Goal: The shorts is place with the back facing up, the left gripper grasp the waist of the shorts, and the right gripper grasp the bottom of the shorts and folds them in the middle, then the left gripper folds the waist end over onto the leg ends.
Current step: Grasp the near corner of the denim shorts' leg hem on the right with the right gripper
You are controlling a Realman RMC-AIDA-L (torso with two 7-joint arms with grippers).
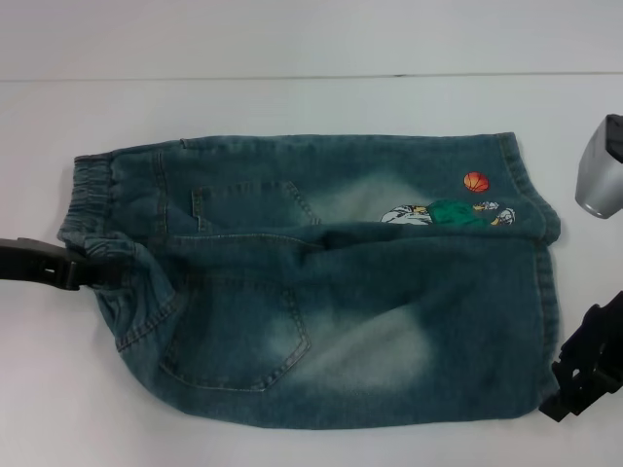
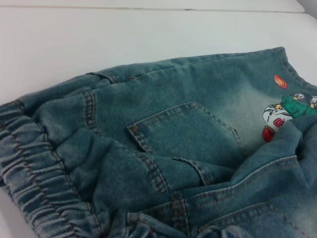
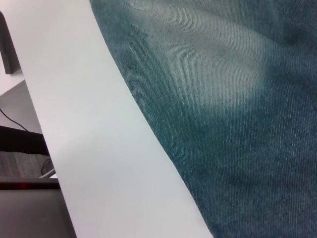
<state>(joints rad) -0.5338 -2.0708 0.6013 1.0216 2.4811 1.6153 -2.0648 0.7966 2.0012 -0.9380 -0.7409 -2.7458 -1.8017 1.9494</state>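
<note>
The shorts (image 1: 321,292) lie back up on the white table, both patch pockets showing. The gathered waist of the shorts (image 1: 83,199) is at the left, and the bottom of the shorts (image 1: 547,292) is at the right, near the basketball embroidery (image 1: 475,182). My left gripper (image 1: 76,272) is shut on the near part of the waist, where the denim bunches around it. My right gripper (image 1: 563,389) is part open at the near corner of the leg hem. The near half rides slightly over the far half along the middle. The left wrist view shows the waist (image 2: 34,183) and a pocket (image 2: 183,134) close up.
A silver-grey part (image 1: 599,170) stands at the right edge beyond the leg ends. White table (image 1: 292,107) stretches behind the shorts. In the right wrist view the table's edge (image 3: 99,148) runs beside the denim (image 3: 223,99), with dark floor and cables below it.
</note>
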